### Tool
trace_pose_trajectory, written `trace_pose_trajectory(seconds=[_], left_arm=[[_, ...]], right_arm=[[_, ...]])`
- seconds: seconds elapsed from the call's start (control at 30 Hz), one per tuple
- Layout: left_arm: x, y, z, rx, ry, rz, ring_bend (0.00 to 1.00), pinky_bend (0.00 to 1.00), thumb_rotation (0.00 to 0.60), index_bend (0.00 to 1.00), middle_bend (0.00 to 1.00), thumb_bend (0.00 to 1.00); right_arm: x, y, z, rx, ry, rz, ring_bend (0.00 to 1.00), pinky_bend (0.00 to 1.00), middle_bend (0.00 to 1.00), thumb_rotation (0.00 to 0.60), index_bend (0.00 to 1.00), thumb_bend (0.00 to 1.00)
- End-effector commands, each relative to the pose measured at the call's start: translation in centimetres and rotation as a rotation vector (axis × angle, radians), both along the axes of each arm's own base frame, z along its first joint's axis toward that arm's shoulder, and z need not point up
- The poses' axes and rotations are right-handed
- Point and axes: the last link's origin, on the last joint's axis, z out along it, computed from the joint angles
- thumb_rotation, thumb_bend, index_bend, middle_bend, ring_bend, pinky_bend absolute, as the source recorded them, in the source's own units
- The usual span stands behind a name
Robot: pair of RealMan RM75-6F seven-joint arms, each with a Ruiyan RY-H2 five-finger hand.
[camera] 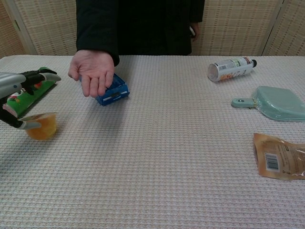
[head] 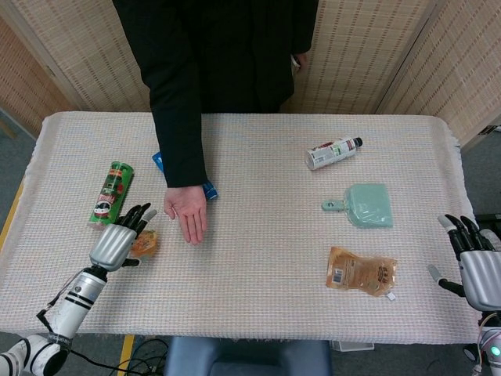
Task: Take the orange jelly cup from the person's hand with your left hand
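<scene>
The orange jelly cup [head: 146,243] [camera: 41,127] stands on the cloth at the front left. My left hand [head: 117,239] [camera: 20,93] hovers over its left side with the fingers stretched out and apart; the thumb tip lies close to the cup's rim, and nothing is gripped. The person's hand [head: 186,213] [camera: 92,71] hangs palm-open and empty just right of the cup. My right hand [head: 473,265] is at the table's front right edge, fingers spread, holding nothing; the chest view does not show it.
A green can [head: 109,193] [camera: 29,92] lies behind my left hand. A blue object [camera: 112,91] sits under the person's hand. To the right are a bottle [head: 333,153], a teal dustpan [head: 365,205] and a brown pouch [head: 362,271].
</scene>
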Motion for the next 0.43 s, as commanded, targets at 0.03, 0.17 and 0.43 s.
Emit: trace_pose_trajectory(seconds=[0.03,0.17,0.43], left_arm=[[-0.6,-1.0,2.5,0.031,-0.019,0.044,0.0,0.3,0.6,0.0,0.0,0.26],[-1.5,-1.9,5.1,0.103,-0.016,0.096,0.0,0.3,0.6,0.0,0.0,0.26],[-3.4,-4.5,8.5,0.219,0.006,0.199,0.0,0.3,0.6,0.04,0.0,0.26]], right_arm=[[-0.1,0.0,0.0,0.0,-0.001,-0.005,0.1,0.25,0.1,0.6,0.05,0.25],[-0.1,0.0,0.0,0.002,-0.001,-0.008,0.1,0.25,0.1,0.6,0.05,0.25],[-0.4,-0.1,-0.1,0.015,-0.004,-0.025,0.1,0.25,0.1,0.6,0.05,0.26]])
